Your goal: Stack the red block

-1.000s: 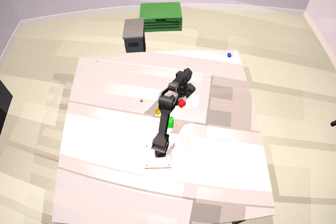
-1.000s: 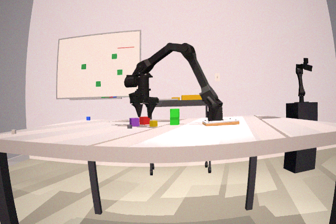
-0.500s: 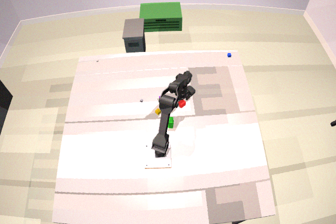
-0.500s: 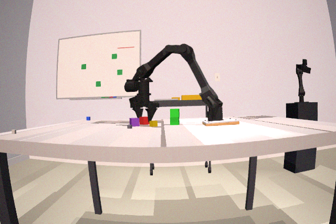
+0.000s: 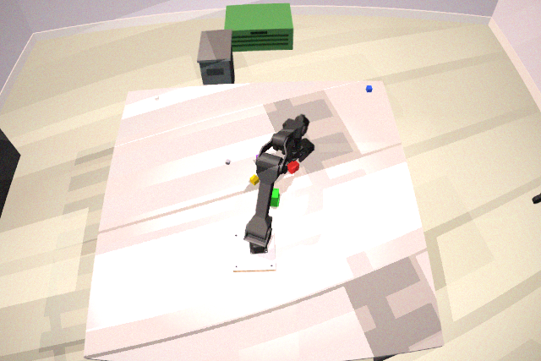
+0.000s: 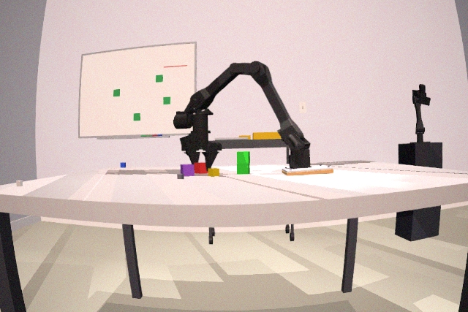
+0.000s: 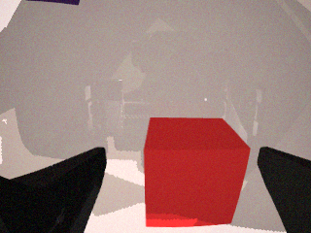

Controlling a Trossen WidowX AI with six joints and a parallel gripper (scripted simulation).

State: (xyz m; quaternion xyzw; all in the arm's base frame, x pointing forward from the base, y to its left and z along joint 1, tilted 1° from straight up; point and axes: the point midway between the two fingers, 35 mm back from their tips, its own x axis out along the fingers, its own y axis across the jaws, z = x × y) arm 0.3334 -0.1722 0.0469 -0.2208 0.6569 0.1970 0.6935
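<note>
Pincer (image 6: pixel 199 160) low, open, fingers astride red block (image 6: pixel 199 167).

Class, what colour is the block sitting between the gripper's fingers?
Red. The block shows best in the wrist view, between the two dark fingers.

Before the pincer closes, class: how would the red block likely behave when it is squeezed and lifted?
The red block looks like a solid flat-faced cube, so it would probably stay stiff and not roll. Its parallel sides sit between the open pincer fingers, so it should grip squarely, though it sits nearer the right finger and may slide slightly first. It seems small, likely light.
</note>
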